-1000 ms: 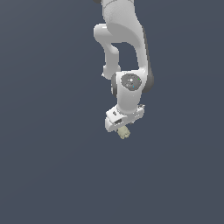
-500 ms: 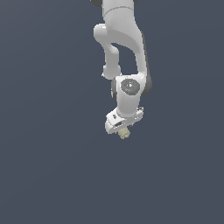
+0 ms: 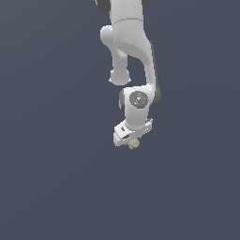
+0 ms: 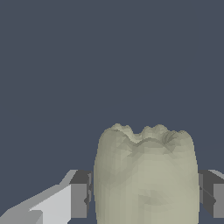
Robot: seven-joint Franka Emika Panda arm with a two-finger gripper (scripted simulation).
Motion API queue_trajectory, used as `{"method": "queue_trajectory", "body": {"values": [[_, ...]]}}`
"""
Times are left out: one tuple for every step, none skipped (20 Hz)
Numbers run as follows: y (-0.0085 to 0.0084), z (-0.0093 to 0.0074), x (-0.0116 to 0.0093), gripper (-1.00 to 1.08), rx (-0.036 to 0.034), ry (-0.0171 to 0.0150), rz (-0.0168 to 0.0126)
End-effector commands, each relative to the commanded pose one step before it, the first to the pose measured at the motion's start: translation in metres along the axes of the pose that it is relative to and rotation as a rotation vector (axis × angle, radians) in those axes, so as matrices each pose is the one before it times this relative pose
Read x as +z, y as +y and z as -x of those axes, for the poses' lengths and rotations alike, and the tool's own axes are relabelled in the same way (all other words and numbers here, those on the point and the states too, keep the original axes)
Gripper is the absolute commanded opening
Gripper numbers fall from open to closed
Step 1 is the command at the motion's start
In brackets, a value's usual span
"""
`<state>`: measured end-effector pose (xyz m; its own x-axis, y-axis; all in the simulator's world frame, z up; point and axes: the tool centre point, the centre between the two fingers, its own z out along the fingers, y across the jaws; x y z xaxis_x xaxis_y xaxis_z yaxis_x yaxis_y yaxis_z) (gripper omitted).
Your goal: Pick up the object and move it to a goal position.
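The white two-fingered gripper (image 3: pixel 132 142) has its open fingers around the pale yellowish-beige lumpy blob (image 3: pixel 133 144). The exterior view shows it peeking below the white arm (image 3: pixel 133 56); only the wrist view shows grey fingertips (image 4: pixel 81 194) on both sides of the blob (image 4: pixel 146 179).

The exterior view stands well back, facing the white arm (image 3: pixel 133 70) from a distance. The wrist view sits just behind the gripper (image 4: pixel 144 194), looking out along its fingers (image 4: pixel 79 194) — very near. The 2 views share the object and the gripper between them.
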<state>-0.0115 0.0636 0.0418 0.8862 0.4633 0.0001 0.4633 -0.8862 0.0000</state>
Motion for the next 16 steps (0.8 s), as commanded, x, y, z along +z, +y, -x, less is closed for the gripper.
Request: {"method": "queue_trajectory", "body": {"values": [[-0.00006,-0.00009,0.00083,-1.0,-0.00026,-0.0001,-0.00005],[0.0,0.0,0.0,-1.0,0.0,0.0,0.0],[0.0,0.0,0.0,-1.0,0.0,0.0,0.0],[0.0,0.0,0.0,-1.0,0.0,0.0,0.0],[0.0,0.0,0.0,-1.0,0.0,0.0,0.0],[0.0,0.0,0.0,-1.0,0.0,0.0,0.0],[0.0,0.0,0.0,-1.0,0.0,0.0,0.0],[0.0,0.0,0.0,-1.0,0.0,0.0,0.0],[0.00032,-0.00009,-0.00073,-1.0,0.00028,0.00056,0.00057],[0.00021,0.00012,-0.00026,-1.0,0.0,0.0,0.0],[0.00063,0.00037,-0.00078,-1.0,0.0,0.0,0.0],[0.00105,0.00062,-0.0013,-1.0,0.0,0.0,0.0],[0.00147,0.00087,-0.00182,-1.0,0.0,0.0,0.0],[0.0019,0.00113,-0.00236,-1.0,0.0,0.0,0.0],[0.00233,0.00138,-0.0029,-1.0,0.0,0.0,0.0],[0.00277,0.00164,-0.00345,-1.0,0.0,0.0,0.0]]}}
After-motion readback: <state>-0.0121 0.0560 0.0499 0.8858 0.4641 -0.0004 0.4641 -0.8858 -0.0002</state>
